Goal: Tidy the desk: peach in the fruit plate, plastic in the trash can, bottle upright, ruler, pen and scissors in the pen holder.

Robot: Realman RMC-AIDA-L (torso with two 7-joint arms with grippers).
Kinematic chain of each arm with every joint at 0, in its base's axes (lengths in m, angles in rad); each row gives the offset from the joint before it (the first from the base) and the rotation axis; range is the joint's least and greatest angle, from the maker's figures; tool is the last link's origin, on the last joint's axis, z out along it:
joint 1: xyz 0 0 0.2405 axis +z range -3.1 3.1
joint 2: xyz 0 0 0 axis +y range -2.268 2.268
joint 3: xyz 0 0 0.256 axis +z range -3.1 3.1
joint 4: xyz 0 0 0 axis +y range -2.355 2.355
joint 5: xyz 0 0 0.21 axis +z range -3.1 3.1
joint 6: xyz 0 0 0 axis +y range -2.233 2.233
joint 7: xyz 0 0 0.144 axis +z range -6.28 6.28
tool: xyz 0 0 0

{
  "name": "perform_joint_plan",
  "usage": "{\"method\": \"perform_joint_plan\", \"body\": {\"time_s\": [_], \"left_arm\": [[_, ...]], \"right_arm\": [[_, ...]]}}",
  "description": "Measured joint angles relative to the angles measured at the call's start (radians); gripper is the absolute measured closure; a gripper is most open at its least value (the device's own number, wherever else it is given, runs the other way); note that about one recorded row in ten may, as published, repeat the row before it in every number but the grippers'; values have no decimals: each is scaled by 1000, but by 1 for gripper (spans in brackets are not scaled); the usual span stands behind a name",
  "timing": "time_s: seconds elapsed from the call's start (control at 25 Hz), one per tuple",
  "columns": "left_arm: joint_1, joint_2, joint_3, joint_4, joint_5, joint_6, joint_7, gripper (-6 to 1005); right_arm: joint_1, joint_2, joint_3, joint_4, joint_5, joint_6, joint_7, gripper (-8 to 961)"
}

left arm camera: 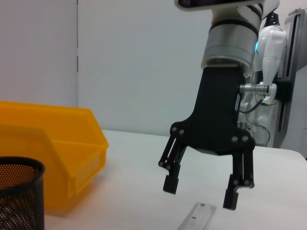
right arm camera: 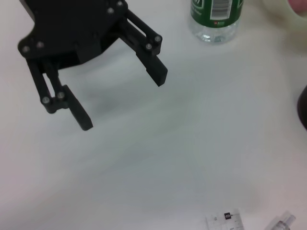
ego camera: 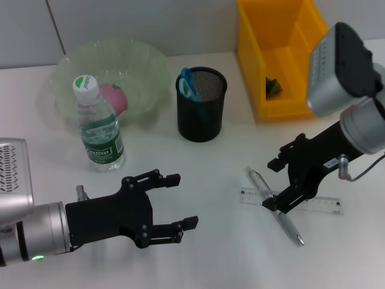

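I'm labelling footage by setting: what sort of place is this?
Probably a robot lab's staged desk: a white table with a mesh pen holder, a yellow bin, and a second robot standing in the background.

Bright even light, soft shadows, slight blur

You have a white surface [ego camera: 210,241] under everything, running back to a pale grey wall [ego camera: 150,24] at the far edge. A dark vertical seam [ego camera: 55,27] splits that wall at far left — another shows in the left wrist view [left arm camera: 77,52].
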Motion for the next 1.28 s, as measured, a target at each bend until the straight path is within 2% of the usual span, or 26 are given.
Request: {"method": "perform_joint_plan", "body": {"time_s": [0.44, 1.28], "left_arm": [[4, 0, 0, 0, 1, -2, 0, 150], [3, -1, 0, 0, 1, -2, 1, 150]], "right_arm": [[15, 3, -137, 91, -22, 171, 0, 121], [111, 4, -139, 288, -5, 244, -10, 129]]}}
